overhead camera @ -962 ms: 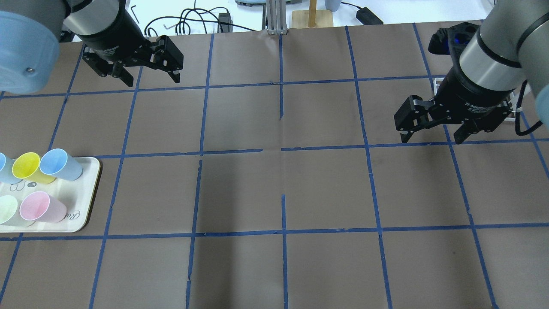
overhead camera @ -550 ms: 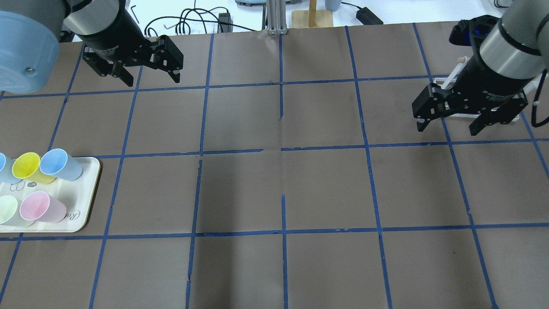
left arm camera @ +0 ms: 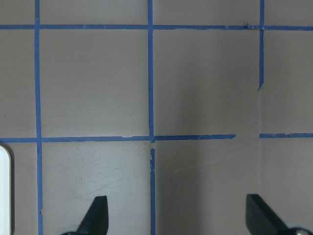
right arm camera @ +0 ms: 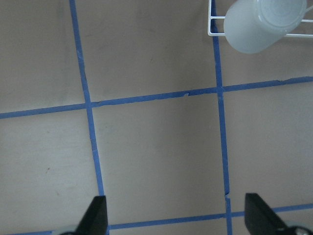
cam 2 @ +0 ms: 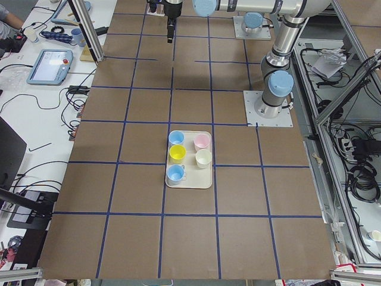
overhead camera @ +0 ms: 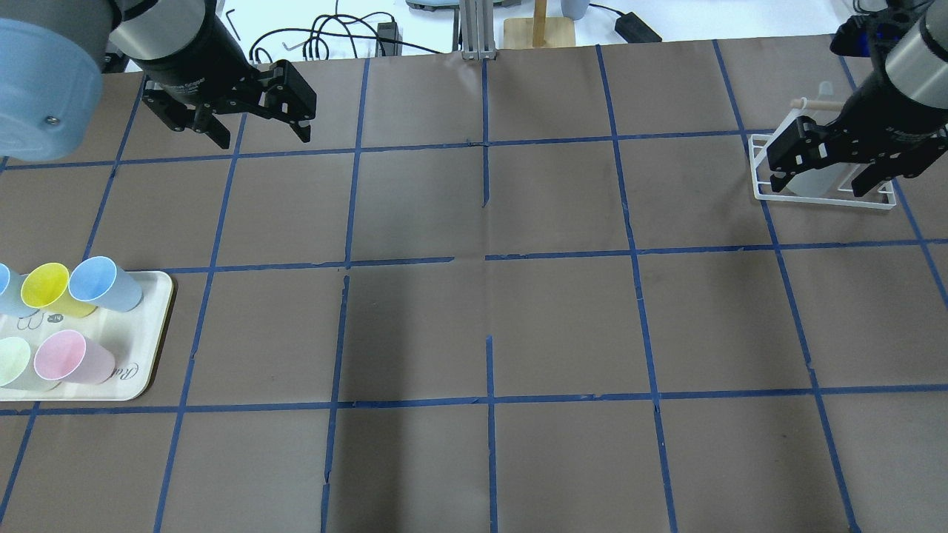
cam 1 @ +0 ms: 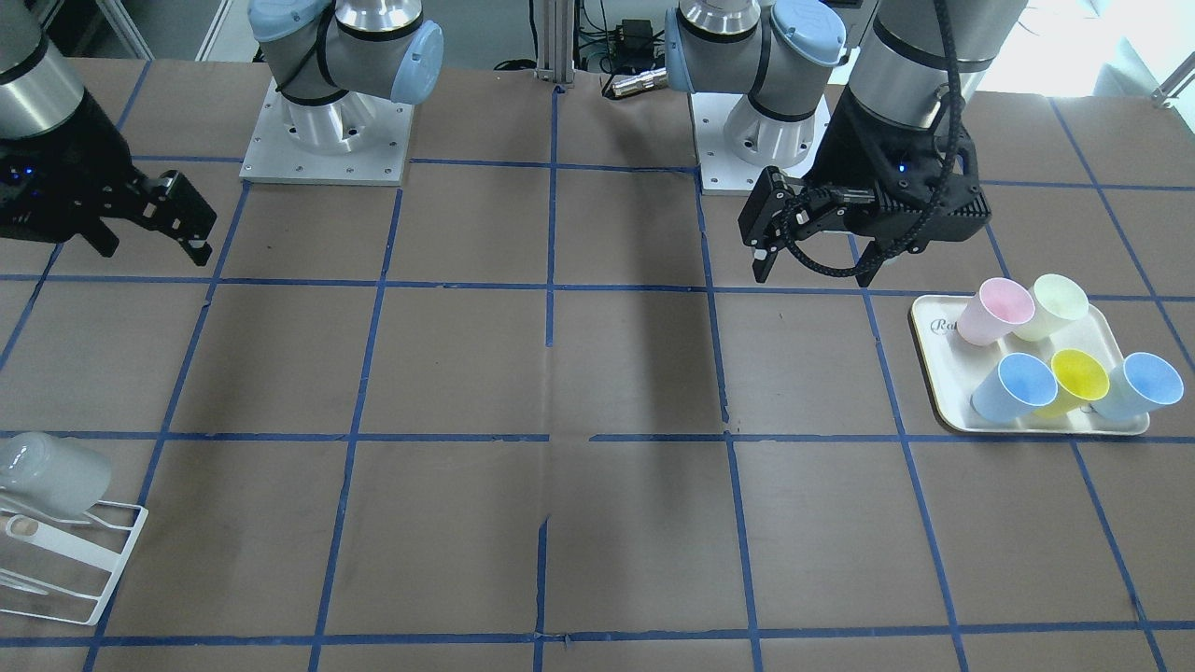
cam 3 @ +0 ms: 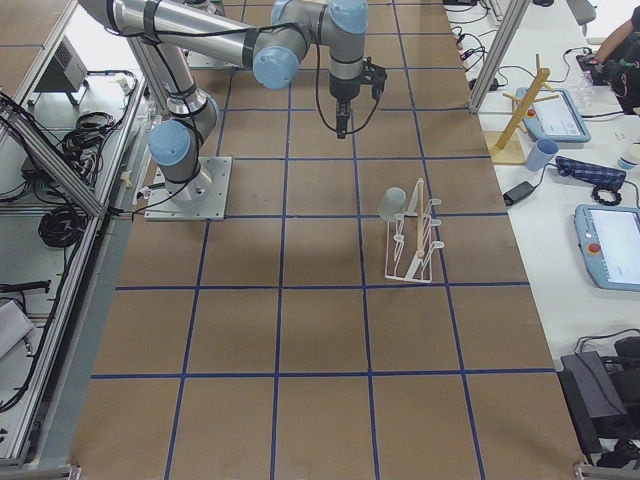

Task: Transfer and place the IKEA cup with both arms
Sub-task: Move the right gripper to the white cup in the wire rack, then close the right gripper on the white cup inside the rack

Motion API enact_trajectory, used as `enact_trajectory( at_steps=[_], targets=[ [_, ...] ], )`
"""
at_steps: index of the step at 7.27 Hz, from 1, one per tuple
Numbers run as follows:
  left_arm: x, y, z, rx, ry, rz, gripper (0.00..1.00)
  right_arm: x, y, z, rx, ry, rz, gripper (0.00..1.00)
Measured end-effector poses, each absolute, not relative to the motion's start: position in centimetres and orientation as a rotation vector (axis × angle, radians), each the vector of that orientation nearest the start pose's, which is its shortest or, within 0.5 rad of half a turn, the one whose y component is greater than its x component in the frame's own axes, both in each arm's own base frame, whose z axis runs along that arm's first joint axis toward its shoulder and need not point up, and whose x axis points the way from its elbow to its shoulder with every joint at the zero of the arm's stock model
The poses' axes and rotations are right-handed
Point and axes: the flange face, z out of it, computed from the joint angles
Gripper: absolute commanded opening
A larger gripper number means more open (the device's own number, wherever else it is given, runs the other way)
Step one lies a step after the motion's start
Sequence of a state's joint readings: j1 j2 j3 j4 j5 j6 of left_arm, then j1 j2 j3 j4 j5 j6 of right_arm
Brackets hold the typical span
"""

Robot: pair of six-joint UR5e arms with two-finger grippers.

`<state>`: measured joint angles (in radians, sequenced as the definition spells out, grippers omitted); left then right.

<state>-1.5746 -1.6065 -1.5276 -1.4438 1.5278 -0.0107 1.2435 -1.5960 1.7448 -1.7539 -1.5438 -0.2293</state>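
The IKEA cup (cam 1: 51,476) is a pale grey-white tumbler that lies tilted on a white wire rack (cam 1: 112,560). In the overhead view the cup (overhead camera: 815,180) is partly hidden behind my right gripper (overhead camera: 818,186). That gripper is open and empty, above the table and apart from the cup. In the right wrist view the cup (right arm camera: 259,24) is at the top right, well ahead of the open gripper (right arm camera: 176,215). My left gripper (overhead camera: 263,138) is open and empty over the far left of the table; it also shows in the front view (cam 1: 812,273).
A cream tray (overhead camera: 159,326) at the left edge holds a pink cup (overhead camera: 63,355), a yellow cup (overhead camera: 44,285), two light blue cups (overhead camera: 96,280) and a pale yellow-green cup (overhead camera: 11,360). Blue tape marks a grid on the brown table.
My right gripper has moved right and toward the far edge, and is still short of the wire rack with the cup. The left arm has not moved.
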Motion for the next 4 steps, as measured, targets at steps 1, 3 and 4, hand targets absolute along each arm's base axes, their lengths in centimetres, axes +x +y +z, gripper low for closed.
enact_trajectory(
  at_steps=[1,3,4],
  targets=[
    [-14.0,-51.9,50.4,-0.006,3.178,-0.214,1.00,-4.2,-51.3,42.2,0.112,3.132,-0.095,1.00],
    [-14.0,-51.9,50.4,-0.006,3.178,-0.220,1.00,-7.5,-53.5,39.9,0.042,3.148,-0.138,1.00],
    [-14.0,-52.0,50.4,-0.006,3.178,-0.221,1.00,-9.2,-54.4,39.0,0.003,3.154,-0.153,1.00]
  ],
)
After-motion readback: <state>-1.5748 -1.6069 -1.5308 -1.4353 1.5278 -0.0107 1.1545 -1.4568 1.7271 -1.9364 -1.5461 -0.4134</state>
